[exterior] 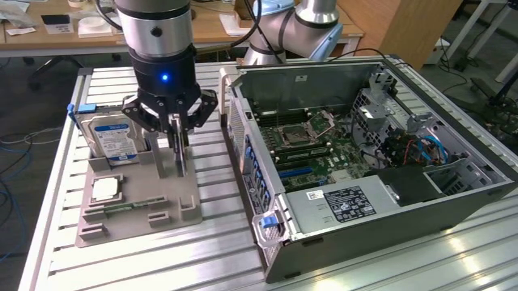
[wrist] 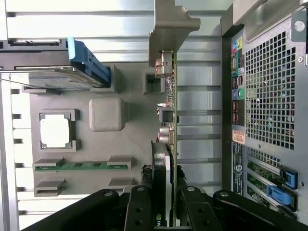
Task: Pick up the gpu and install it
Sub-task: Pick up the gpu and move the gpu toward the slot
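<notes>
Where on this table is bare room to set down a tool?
Free: table slats between the grey tray and the near edge; also the near corner beside the computer case, exterior view's right. Crowded: the tray around gripper and gpu.

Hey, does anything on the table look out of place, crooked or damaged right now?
Nothing stands out. The gpu hangs upright clear of the grey holder, the gripper closed on it. The hard drive, processor and memory stick sit squarely in their slots. The open computer case shows no visible damage.
</notes>
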Tool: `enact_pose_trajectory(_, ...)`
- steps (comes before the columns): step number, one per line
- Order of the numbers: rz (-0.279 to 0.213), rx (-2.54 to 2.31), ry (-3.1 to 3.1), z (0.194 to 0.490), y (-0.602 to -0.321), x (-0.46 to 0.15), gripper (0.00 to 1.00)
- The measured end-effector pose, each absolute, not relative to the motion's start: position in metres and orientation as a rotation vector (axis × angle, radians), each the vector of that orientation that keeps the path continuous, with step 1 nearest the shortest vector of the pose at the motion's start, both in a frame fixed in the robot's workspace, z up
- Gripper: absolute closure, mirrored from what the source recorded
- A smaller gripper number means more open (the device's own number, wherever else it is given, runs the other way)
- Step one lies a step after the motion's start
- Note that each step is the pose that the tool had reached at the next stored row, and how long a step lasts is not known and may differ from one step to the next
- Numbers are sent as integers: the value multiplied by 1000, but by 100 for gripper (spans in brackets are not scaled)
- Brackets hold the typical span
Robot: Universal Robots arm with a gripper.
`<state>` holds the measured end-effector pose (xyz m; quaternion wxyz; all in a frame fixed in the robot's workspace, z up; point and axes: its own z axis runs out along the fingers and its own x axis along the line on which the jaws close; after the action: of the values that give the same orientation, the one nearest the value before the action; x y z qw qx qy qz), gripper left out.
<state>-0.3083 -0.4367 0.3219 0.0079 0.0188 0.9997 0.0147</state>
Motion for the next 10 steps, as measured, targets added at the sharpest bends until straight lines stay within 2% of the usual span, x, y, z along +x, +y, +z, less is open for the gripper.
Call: enact_pose_trajectory(10,49,59,3125,327,-437,-308,72)
